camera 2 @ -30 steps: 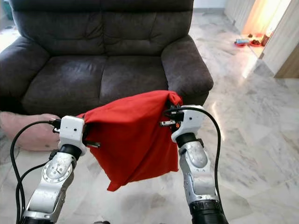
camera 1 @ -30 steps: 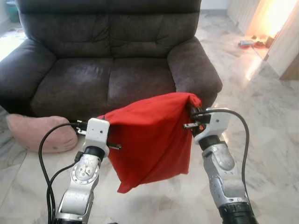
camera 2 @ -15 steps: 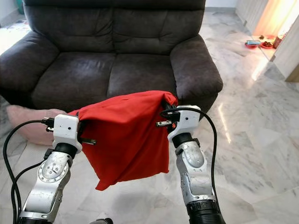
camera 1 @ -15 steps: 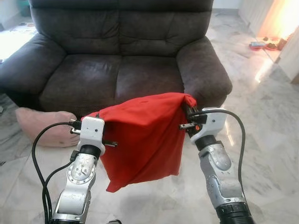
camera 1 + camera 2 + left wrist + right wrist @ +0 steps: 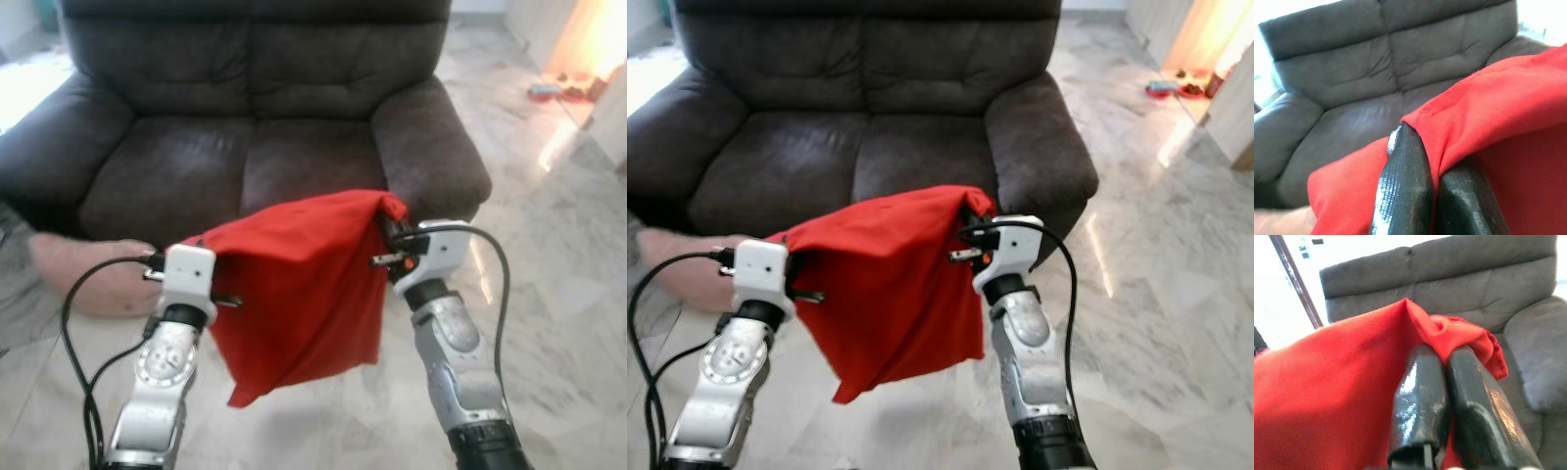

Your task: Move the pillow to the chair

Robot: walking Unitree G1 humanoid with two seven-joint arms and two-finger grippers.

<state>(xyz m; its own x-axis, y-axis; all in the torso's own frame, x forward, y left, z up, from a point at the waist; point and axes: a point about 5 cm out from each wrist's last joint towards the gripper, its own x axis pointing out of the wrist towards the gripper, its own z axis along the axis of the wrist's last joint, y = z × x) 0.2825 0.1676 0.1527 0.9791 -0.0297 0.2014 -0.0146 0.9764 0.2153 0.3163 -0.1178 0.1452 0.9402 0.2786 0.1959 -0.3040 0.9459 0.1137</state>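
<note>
A red pillow [image 5: 304,284] hangs in the air between my two arms, its lower corner sagging toward the floor. My left gripper [image 5: 1425,152] is shut on the pillow's left top edge, the cloth bunched over one finger. My right gripper [image 5: 1442,357] is shut on the gathered right top corner. In the left eye view the left gripper [image 5: 201,257] and right gripper [image 5: 390,235] hold the pillow at about the same height. Just beyond it stands a dark grey two-seat sofa [image 5: 255,98], its seat cushions bare.
A pink pillow [image 5: 88,274] lies on the marble floor [image 5: 558,294] by the sofa's left front corner. Small red and blue items [image 5: 563,90] sit on the floor near a bright doorway at the far right. Open floor stretches to the right of the sofa.
The whole picture has shifted slightly, so the camera has moved. The red pillow stays held in both grippers the same way.
</note>
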